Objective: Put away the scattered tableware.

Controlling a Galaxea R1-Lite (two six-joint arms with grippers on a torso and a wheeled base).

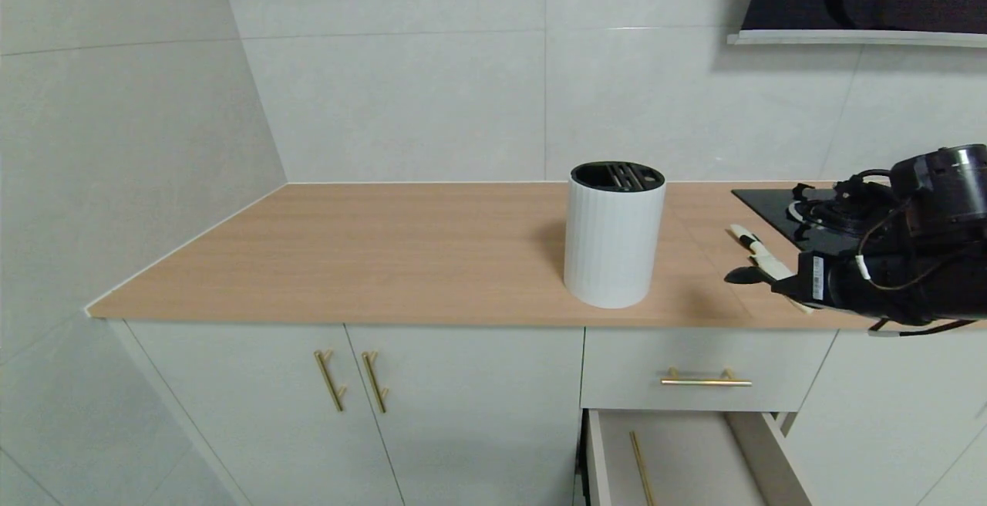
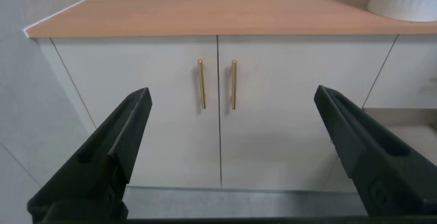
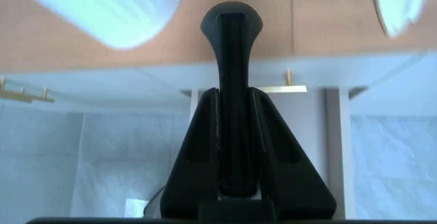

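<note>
A white slotted holder [image 1: 614, 244] is set on the counter [image 1: 385, 251], left of the right gripper [image 1: 780, 286]. The left gripper [image 2: 232, 95] is spread wide, nothing held. The right gripper is clamped on a black handle [image 3: 232, 39], whose long axis is held roughly level, rounded end pointed toward the holder.

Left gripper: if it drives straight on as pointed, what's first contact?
Likely the white cabinet doors under the countertop, near their two gold handles. The left gripper, jaws open, faces them squarely and nothing shows in between, though depth is hard to judge from the wrist view.
</note>
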